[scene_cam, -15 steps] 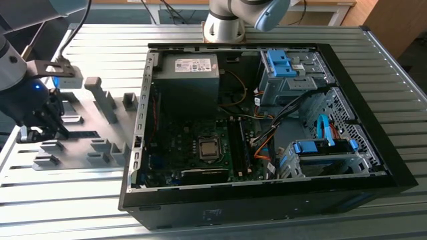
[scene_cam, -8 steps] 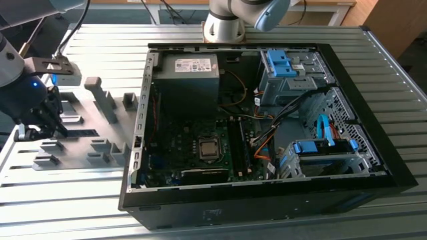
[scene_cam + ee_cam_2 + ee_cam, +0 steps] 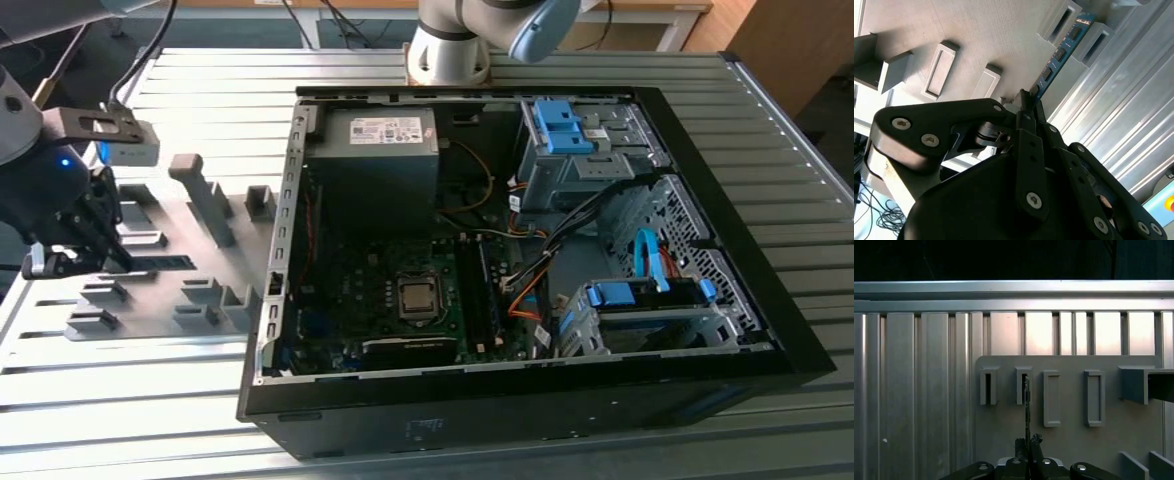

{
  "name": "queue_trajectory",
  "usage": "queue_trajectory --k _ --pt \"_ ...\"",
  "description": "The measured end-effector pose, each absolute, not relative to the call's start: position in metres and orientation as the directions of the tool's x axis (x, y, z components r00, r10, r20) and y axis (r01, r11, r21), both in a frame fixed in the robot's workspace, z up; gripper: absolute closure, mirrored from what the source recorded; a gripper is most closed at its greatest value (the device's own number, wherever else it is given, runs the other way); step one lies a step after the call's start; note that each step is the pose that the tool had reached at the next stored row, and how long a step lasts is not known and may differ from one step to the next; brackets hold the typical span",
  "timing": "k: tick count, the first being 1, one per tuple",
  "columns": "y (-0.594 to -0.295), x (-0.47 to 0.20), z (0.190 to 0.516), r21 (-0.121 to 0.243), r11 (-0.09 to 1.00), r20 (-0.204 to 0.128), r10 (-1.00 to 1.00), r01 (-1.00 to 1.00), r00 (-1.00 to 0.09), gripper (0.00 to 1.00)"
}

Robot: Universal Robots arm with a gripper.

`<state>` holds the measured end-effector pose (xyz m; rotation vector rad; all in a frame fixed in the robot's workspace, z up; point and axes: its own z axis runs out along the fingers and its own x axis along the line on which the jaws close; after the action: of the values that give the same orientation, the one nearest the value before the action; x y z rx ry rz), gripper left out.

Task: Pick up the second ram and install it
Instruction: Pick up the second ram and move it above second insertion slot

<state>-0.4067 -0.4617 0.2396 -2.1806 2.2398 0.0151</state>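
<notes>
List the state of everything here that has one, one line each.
gripper: shut on one end of the second ram.
second ram: held on edge, far end free above the grey holder.
computer case: lying on its side, open, interior exposed.
processor: uncovered, no cooler on it.

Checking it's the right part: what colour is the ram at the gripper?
The second ram is blue with black chips, clearest in the second wrist view.

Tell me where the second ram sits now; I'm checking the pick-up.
The second ram is held on edge above the grey holder plate at the exterior view's left, outside the computer case, one end pinched by the gripper.
</notes>
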Motion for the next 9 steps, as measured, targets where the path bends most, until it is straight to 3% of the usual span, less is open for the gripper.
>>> queue_trajectory --k 9 --pt "-0.4617 -0.4067 0.2483 -0.004 0.027 -0.018 -0.999 -1.000 -0.027 0.86"
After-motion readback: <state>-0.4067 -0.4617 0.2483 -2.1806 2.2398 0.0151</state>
